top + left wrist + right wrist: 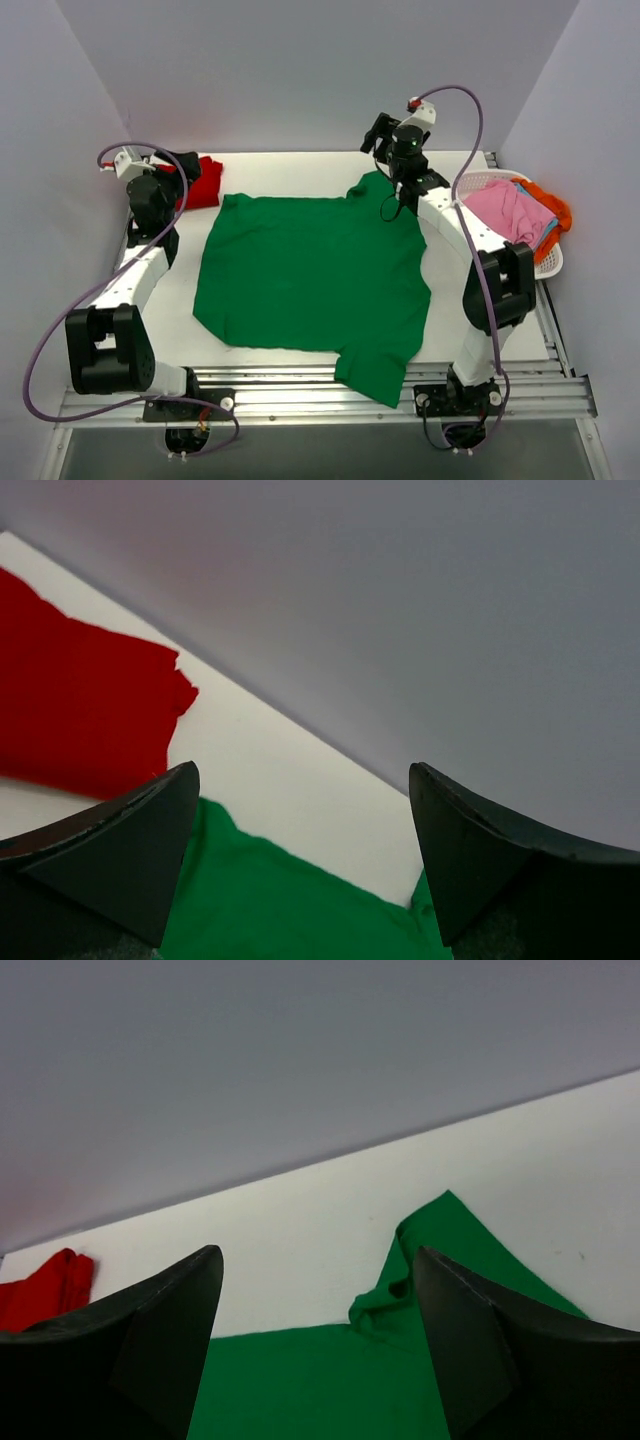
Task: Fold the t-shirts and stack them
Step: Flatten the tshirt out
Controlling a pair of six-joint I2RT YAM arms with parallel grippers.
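Left pincer [302, 780] and right pincer [318, 1260] are held apart near the far corners of a green t-shirt [310, 270] on the tabletop [300, 175].

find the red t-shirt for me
In the top view, the red t-shirt lies at the far left, by the left gripper, left of the green t-shirt.

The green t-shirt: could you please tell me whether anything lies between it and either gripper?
Nothing visible does. The left gripper and right gripper sit open by the far edge of the green t-shirt; the red t-shirt lies aside.
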